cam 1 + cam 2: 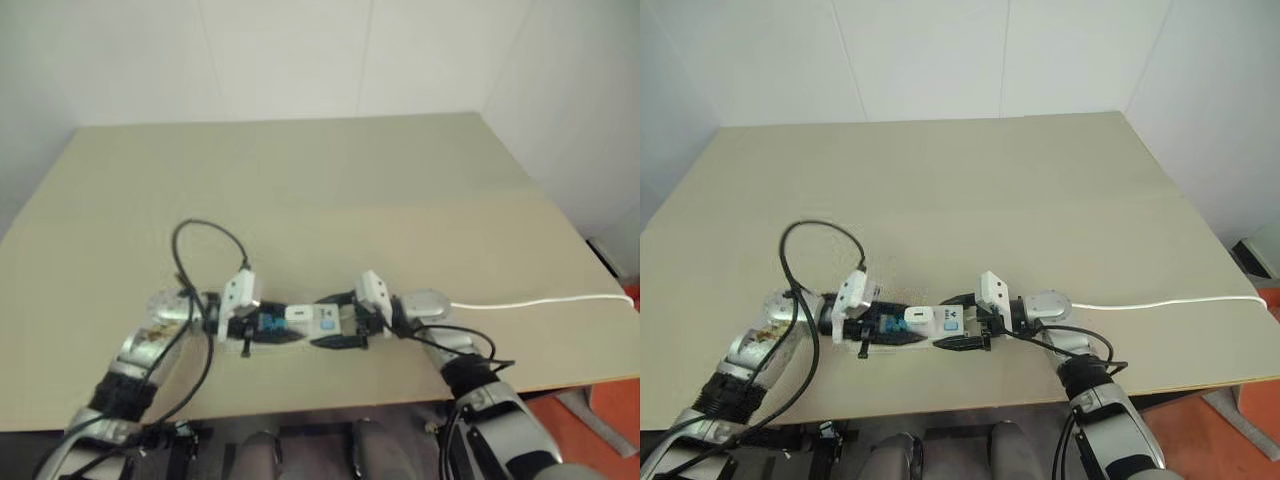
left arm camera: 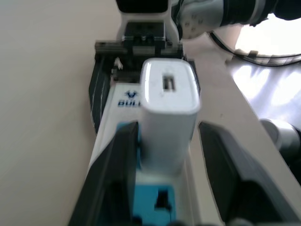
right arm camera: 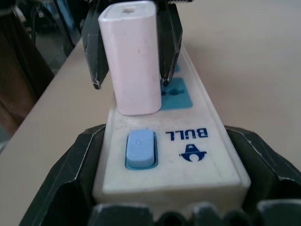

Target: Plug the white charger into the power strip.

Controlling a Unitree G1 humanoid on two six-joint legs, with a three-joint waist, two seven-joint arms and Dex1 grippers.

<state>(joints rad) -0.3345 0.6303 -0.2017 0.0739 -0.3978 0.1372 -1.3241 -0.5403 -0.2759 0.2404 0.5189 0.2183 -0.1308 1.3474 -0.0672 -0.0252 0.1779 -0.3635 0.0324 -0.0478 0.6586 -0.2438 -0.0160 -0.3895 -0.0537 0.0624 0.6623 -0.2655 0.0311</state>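
White charger (image 3: 136, 61) standing upright in power strip (image 3: 188, 150), seated in socket next to blue switch (image 3: 140, 149). Left gripper (image 2: 164, 155) jaws sitting released either side of charger, gap showing on one side. Right gripper (image 3: 174, 188) jaws grasping strip's switch end. Strip lying on tan surface (image 1: 330, 180), thin white cord (image 1: 540, 301) trailing right

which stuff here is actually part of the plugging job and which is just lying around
Part of the job:
- white charger, standing upright in a socket of the strip
- power strip, with its blue switch and thin cord
- left gripper, fingers either side of the charger
- right gripper, clamping the strip's switch end

Just there:
- table
- black cable looping off the left arm
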